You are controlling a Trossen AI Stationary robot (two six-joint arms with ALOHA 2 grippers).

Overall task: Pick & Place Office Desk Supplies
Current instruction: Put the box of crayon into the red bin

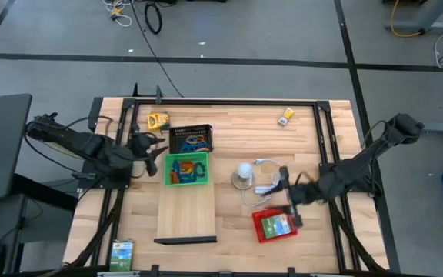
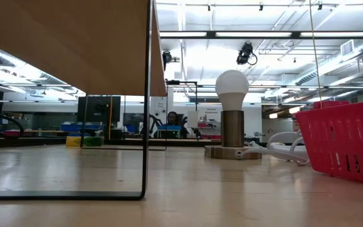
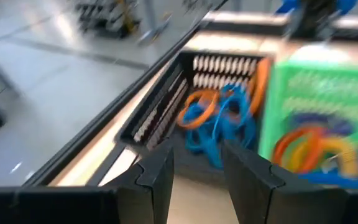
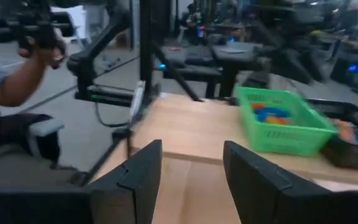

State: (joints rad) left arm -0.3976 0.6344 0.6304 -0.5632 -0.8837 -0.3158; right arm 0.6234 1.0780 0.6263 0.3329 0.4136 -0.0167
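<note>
Blue and orange loop-shaped clips (image 3: 219, 118) lie in the black mesh tray (image 1: 191, 138). More orange, yellow and blue ones (image 3: 309, 149) lie in the green mesh tray (image 1: 184, 169). A green card box (image 1: 277, 225) sits in the red tray (image 1: 261, 231). Another green box (image 1: 121, 252) lies at the near left edge, and a yellow box (image 1: 158, 120) at the far left. My left gripper (image 1: 158, 148) (image 3: 196, 155) hovers open just left of the black tray, with nothing between its fingers. My right gripper (image 1: 287, 188) (image 4: 191, 152) is open and empty above the red tray's far edge.
A long pale wooden shelf stands on black metal legs near the table's middle. A bulb lamp (image 1: 243, 173) with a white cord (image 1: 266, 185) stands beside my right gripper. A small yellow item (image 1: 286, 117) lies at the far right. A person's arm (image 4: 17, 81) shows beyond the table.
</note>
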